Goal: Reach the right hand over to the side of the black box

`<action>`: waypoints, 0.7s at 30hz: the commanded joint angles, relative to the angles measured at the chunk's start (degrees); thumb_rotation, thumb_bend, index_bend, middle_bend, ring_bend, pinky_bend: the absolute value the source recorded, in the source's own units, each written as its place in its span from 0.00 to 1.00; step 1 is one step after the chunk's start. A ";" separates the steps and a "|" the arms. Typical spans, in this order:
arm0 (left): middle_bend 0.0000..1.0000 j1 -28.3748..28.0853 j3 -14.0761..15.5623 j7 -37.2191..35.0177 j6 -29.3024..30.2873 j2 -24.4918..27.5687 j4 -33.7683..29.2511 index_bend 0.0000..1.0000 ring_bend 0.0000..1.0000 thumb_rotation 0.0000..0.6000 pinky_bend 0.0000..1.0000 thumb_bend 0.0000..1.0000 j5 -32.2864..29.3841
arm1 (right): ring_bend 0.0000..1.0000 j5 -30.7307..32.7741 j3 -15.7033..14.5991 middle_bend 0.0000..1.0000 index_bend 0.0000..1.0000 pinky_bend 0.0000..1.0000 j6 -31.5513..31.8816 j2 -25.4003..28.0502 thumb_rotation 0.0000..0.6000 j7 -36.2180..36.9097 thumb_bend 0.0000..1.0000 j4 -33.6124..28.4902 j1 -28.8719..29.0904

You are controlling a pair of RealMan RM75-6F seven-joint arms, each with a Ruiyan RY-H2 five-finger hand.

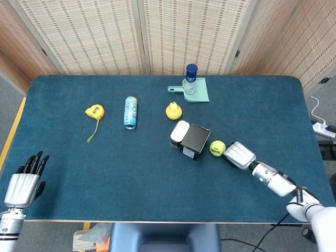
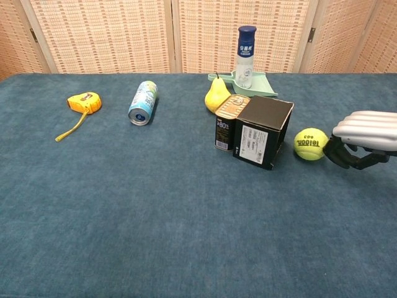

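Observation:
The black box (image 1: 195,139) (image 2: 263,131) stands near the table's middle, with a small can (image 1: 179,132) (image 2: 228,122) against its left side. A yellow tennis ball (image 1: 218,148) (image 2: 310,143) lies just right of the box, between the box and my right hand (image 1: 239,155) (image 2: 363,138). That hand is low over the cloth, fingers curled downward, holding nothing; it sits just to the right of the ball. My left hand (image 1: 23,185) rests at the table's near left corner with its fingers apart and empty, seen only in the head view.
A yellow pear (image 1: 174,111) (image 2: 216,94), a teal dustpan (image 1: 197,92) and a blue-capped bottle (image 1: 190,77) (image 2: 246,56) stand behind the box. A drink can (image 1: 130,112) (image 2: 143,102) and yellow tape measure (image 1: 95,111) (image 2: 84,102) lie to the left.

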 commanded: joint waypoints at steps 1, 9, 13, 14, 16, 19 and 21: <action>0.08 -0.04 -0.06 -0.12 -0.11 0.02 0.06 0.11 0.12 1.00 0.38 0.40 -0.10 | 0.47 0.22 -0.02 0.80 0.73 0.54 -0.13 -1.11 1.00 1.30 0.98 0.99 0.66; 0.08 -0.11 -0.13 -0.12 -0.20 0.09 -0.14 0.11 0.12 1.00 0.38 0.40 -0.21 | 0.37 0.87 0.24 0.64 0.70 0.54 2.31 -3.81 1.00 3.39 0.58 4.56 0.83; 0.08 -0.11 -0.04 -0.19 -0.30 0.13 -0.08 0.11 0.12 1.00 0.38 0.40 -0.21 | 0.33 1.72 0.80 0.57 0.65 0.54 3.04 -4.56 1.00 4.08 0.48 5.49 0.83; 0.08 -0.13 -0.06 -0.14 -0.32 0.11 -0.10 0.11 0.12 1.00 0.38 0.40 -0.23 | 0.32 1.91 0.92 0.55 0.64 0.54 3.16 -4.71 1.00 4.11 0.48 5.67 0.82; 0.08 -0.12 -0.05 -0.17 -0.26 0.12 -0.12 0.11 0.12 1.00 0.38 0.40 -0.19 | 0.31 2.31 1.14 0.53 0.61 0.54 3.39 -5.08 1.00 3.77 0.48 6.11 0.76; 0.08 -0.05 -0.08 -0.28 -0.14 0.17 -0.19 0.11 0.12 1.00 0.38 0.40 -0.23 | 0.29 2.89 1.46 0.52 0.57 0.53 3.39 -5.55 1.00 2.75 0.46 6.85 0.69; 0.08 -0.01 -0.04 -0.43 -0.05 0.23 -0.14 0.11 0.12 1.00 0.38 0.40 -0.16 | 0.28 3.37 1.73 0.51 0.56 0.53 3.10 -5.89 1.00 1.49 0.43 7.34 0.66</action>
